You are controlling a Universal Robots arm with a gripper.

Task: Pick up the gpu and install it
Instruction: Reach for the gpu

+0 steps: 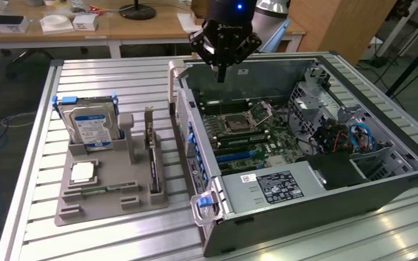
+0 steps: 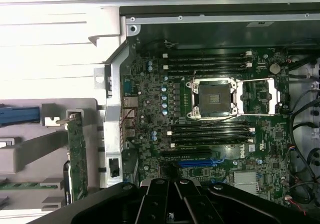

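On the table (image 1: 115, 76), the gpu (image 1: 153, 163) stands on edge in a gray rack (image 1: 104, 206), near the hard drive (image 1: 89, 128). Further right, the arm points straight down, its claw (image 1: 221, 73) pinched shut and empty above the far edge of the open computer case (image 1: 325, 212).

Closed hand (image 2: 170, 204) above motherboard (image 2: 150, 99), gpu (image 2: 77, 154) apart

Motherboard (image 2: 150, 134): you can read a white "DELL" mark printed on it, near the CPU socket (image 2: 212, 98).
Gripper (image 1: 221, 78): white brand lettering on its black body, too small for you to read.
Power supply sticker (image 1: 275, 188): dense print, near the CPU socket; you cannot read it.
Hard drive label (image 1: 91, 130): blue, well apart from the CPU socket; its print is illegible.
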